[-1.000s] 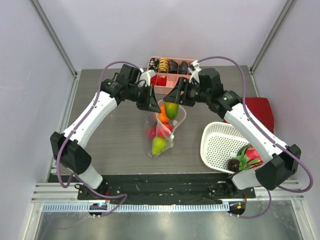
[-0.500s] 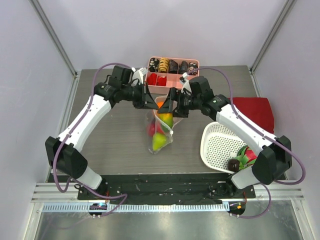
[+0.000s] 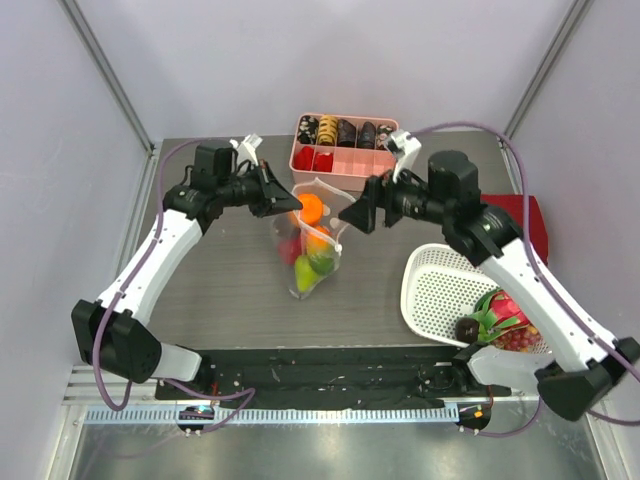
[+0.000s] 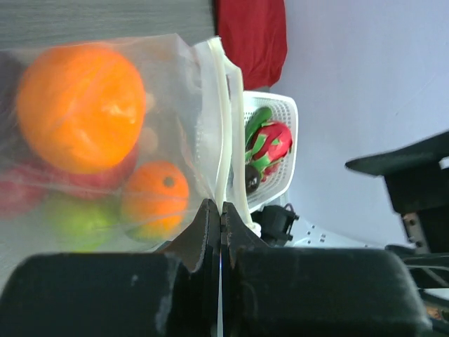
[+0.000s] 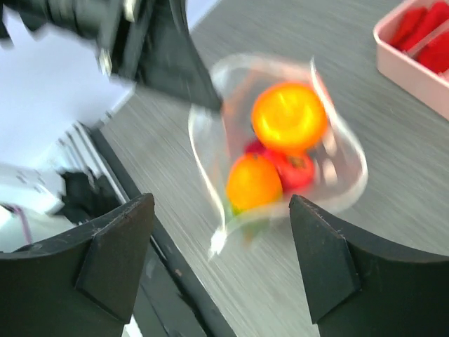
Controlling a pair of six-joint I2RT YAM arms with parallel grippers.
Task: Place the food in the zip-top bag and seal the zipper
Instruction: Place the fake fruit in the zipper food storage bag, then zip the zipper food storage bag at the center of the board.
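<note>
Left gripper (image 4: 220, 210) is pinched shut on the zipper (image 4: 224, 140) strip at the mouth of the zip-top bag (image 3: 296, 255), which lies on the table (image 3: 210, 280) between the two arms. Through the clear plastic I can see a big orange fruit (image 4: 81, 105) near the mouth, a smaller orange fruit (image 4: 154, 200) below it, a red apple (image 5: 300, 172) and a green pear (image 3: 305, 273) at the bottom end. Right gripper (image 3: 350, 213) hangs just beside the bag's mouth, its fingers (image 5: 119, 260) spread wide with nothing between them. Its own wrist camera, though blurred, shows the mouth gaping open, which the overhead view also shows. Behind the bag stands a pink compartment tray (image 3: 355, 162) of dark and red rolled-up cloth items; off to the right, a white perforated basket (image 3: 440, 290) holds a dragon fruit (image 3: 503, 308).
</note>
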